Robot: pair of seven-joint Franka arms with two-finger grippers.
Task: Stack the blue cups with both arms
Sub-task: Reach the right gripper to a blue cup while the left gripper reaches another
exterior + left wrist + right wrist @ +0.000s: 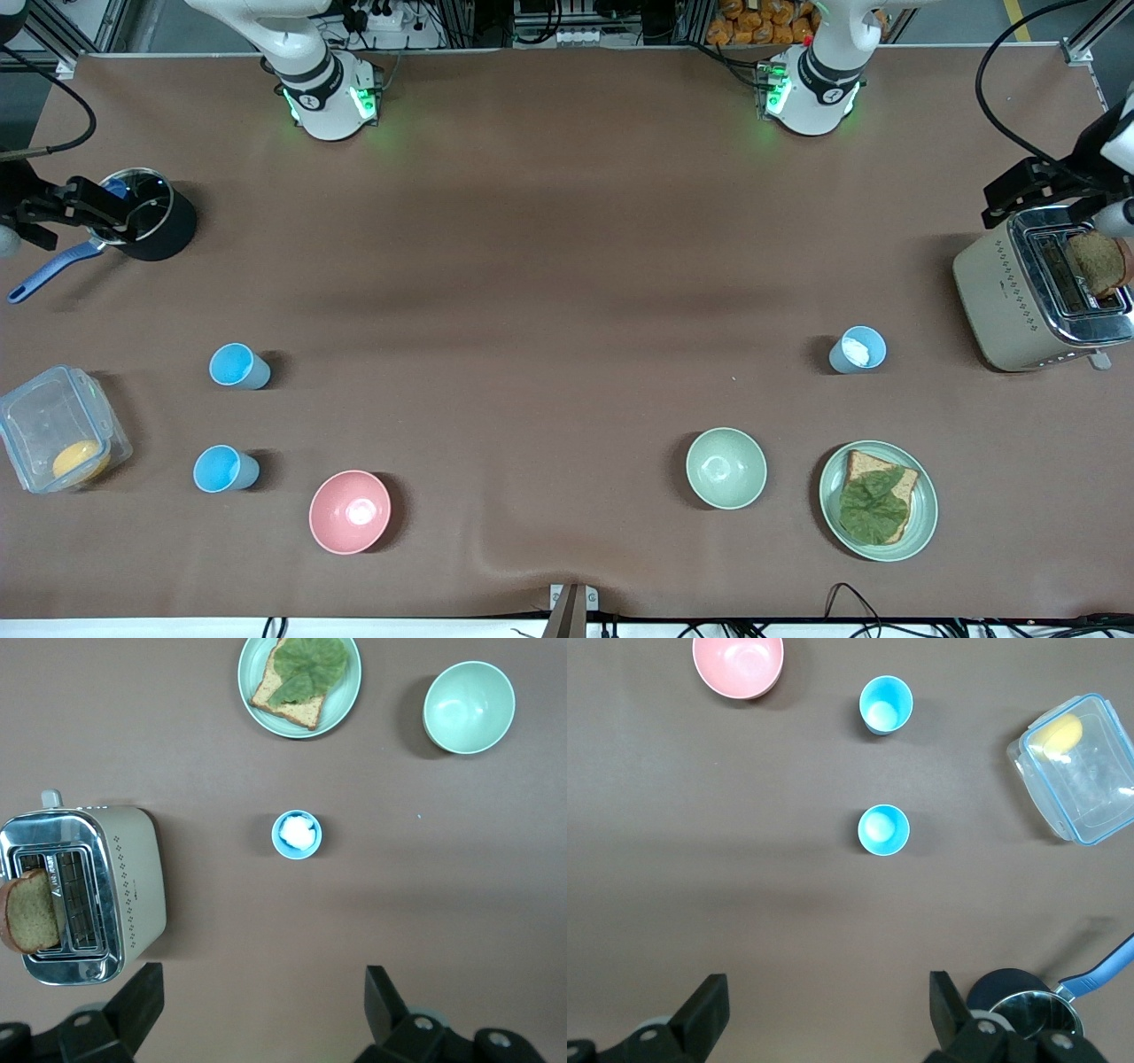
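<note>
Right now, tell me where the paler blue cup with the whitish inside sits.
The paler blue cup stands upright on the table toward the left arm's end, beside the toaster, farther from the front camera than the plate and green bowl.

Blue cup (297,834) upright between toaster (84,895) and green bowl (469,706), perhaps something white inside

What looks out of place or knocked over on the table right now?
Nothing is spilled or tipped. All three blue cups stand upright, apart. One bread slice sticks up from the toaster.
</note>
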